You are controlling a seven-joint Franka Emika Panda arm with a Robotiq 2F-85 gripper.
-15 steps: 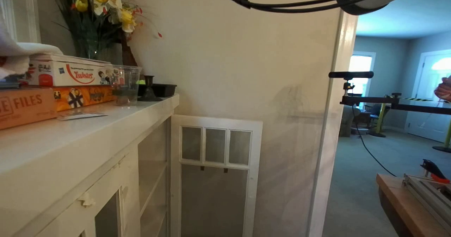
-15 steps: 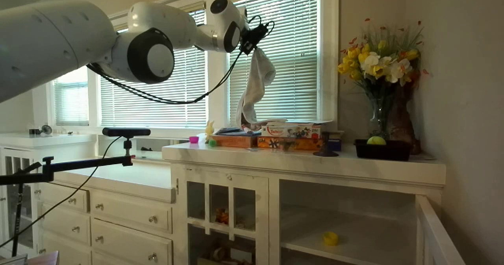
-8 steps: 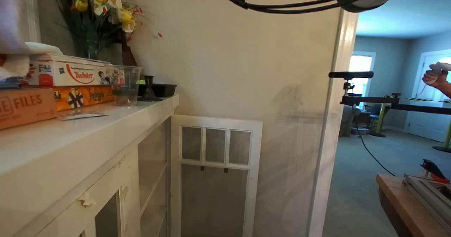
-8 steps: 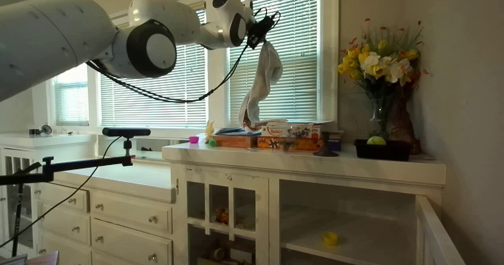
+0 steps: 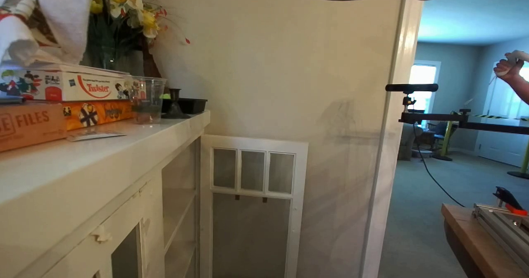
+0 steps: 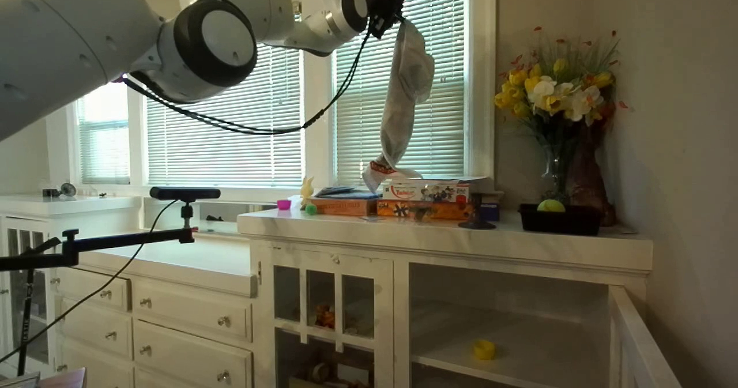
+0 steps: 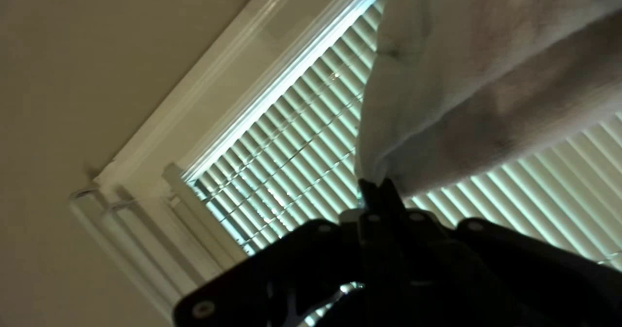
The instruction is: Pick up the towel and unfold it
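While my round-jointed white robot arm (image 6: 81, 59) fills the left of an exterior view, next along comes the flat orange cardboard box (image 6: 340, 207) on the glossy white counter (image 6: 346, 230), and then the main event: my black two-fingered gripper (image 7: 379, 188) is pinched narrow on one end of the soft white cloth towel (image 6: 403, 82), which hangs in a long, bunched drop before the pale slatted window blinds (image 6: 447, 125). Its curled lower end, showing a reddish-brown pattern, seems to rest on the white cardboard Twister box (image 6: 426, 191) to the right. So the pick-up is nearly done, I'd say, those last folds yet to clear the box; the unfolding looks only part-way, with plenty of doubled cloth left to open out.
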